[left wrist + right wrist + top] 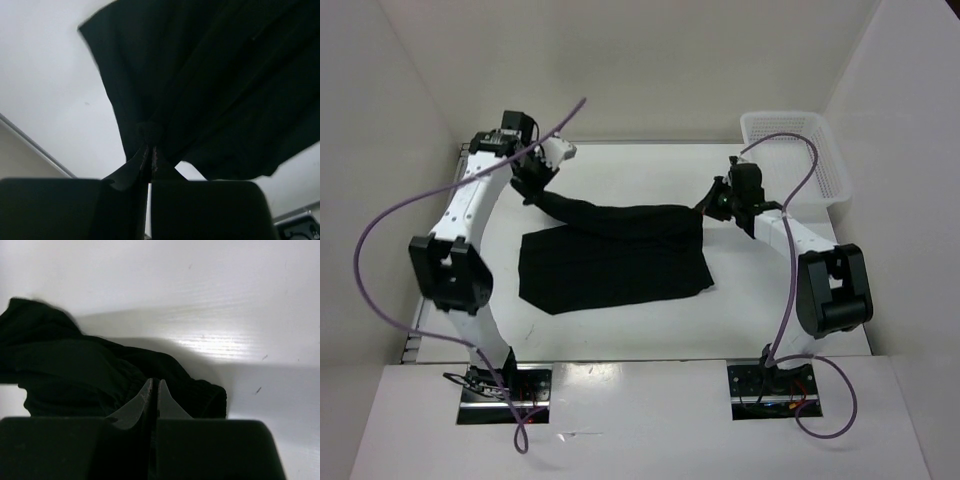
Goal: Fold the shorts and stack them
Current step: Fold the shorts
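Note:
The black shorts (610,265) lie in the middle of the white table, the near part flat, the far edge bunched and stretched between my two grippers. My left gripper (532,185) is shut on the far left corner and holds it off the table. In the left wrist view the fabric (210,85) hangs from the closed gripper (150,152). My right gripper (712,205) is shut on the far right corner. In the right wrist view the closed gripper (155,387) pinches the crumpled fabric (75,370) well above the tabletop.
A white plastic mesh basket (800,150) stands at the far right corner of the table (620,170). White walls close in the left, back and right sides. Purple cables loop above both arms.

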